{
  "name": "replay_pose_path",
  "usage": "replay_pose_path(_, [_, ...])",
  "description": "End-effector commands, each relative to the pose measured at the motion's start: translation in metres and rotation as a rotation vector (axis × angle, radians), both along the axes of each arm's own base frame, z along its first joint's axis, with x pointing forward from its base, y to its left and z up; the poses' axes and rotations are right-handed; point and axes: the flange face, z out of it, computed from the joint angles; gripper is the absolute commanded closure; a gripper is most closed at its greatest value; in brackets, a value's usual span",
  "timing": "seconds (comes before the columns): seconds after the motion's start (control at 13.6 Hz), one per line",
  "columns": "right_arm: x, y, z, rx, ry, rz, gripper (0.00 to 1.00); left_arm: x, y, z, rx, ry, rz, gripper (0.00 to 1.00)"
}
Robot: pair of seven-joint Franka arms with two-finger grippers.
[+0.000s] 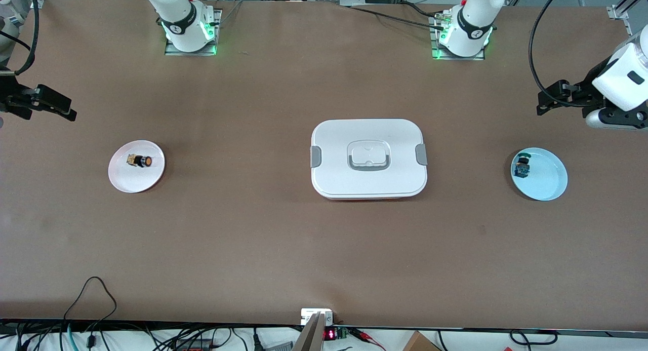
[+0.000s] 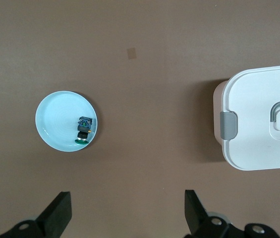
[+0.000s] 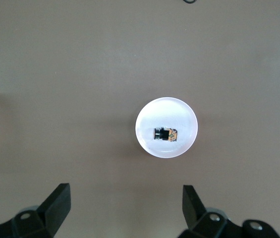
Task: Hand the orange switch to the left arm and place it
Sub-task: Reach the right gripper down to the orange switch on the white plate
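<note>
Orange switch (image 1: 141,161) lying sideways on pink plate (image 1: 121,181): lower right hand (image 1: 48,105), wide open and empty, squarely over it; left hand (image 1: 559,95) waiting, open, empty.

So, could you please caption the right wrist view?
Open right gripper above the orange switch lying on its white plate.

- Lighting's even and soft from overhead, table (image 1: 253,239) looks flat brown, no harsh glare.
- Box (image 1: 369,158) throws a soft shadow in the left wrist view.
- Pink plate (image 3: 166,127) is blown out, nearly glowing, in the right wrist view.
- Green LEDs glow at both arm bases.
</note>
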Motion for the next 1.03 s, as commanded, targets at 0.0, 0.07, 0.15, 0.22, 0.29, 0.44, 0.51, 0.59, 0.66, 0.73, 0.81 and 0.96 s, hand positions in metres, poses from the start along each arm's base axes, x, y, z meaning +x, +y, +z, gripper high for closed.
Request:
replay_pose_path(0.0, [-0.001,-0.002,0.002,0.001,0.009,0.005,0.00,0.003,0.002,0.004,0.030,0.001,0.008,0.00])
replay_pose_path(0.07, [0.000,-0.002,0.003,0.000,0.006,0.011,0.00,0.003,0.002,0.004,0.028,0.001,0.008,0.00])
replay_pose_path(0.15, [0.000,-0.001,0.003,-0.003,0.006,0.013,0.00,0.003,0.002,0.005,0.029,-0.001,0.008,0.00])
replay_pose_path(0.22, [0.000,-0.002,0.002,-0.003,0.008,0.011,0.00,0.003,0.002,0.004,0.030,0.001,0.008,0.00])
replay_pose_path(0.29, [0.001,-0.002,0.000,-0.001,0.012,0.011,0.00,0.003,0.002,0.004,0.028,0.001,0.008,0.00])
replay_pose_path(0.44, [0.011,-0.004,-0.018,-0.001,0.033,0.011,0.00,0.003,0.002,0.004,0.030,0.001,0.008,0.00])
replay_pose_path(0.51, [0.016,-0.004,-0.028,-0.003,0.047,0.011,0.00,0.003,0.002,0.004,0.028,0.001,0.008,0.00])
replay_pose_path(0.59, [0.021,-0.004,-0.037,-0.003,0.060,0.011,0.00,0.003,0.002,0.004,0.030,0.001,0.008,0.00])
replay_pose_path(0.66, [0.025,-0.003,-0.047,-0.001,0.073,0.013,0.00,0.003,0.002,0.004,0.030,0.001,0.008,0.00])
replay_pose_path(0.73, [0.030,-0.003,-0.055,-0.001,0.077,0.013,0.00,0.003,0.002,0.004,0.030,0.001,0.008,0.00])
replay_pose_path(0.81, [0.034,-0.003,-0.063,0.002,0.086,0.011,0.00,0.003,0.002,0.004,0.030,0.001,0.008,0.00])
replay_pose_path(0.96, [0.039,-0.006,-0.068,-0.006,0.075,0.007,0.00,0.003,0.002,0.004,0.030,0.001,0.008,0.00])
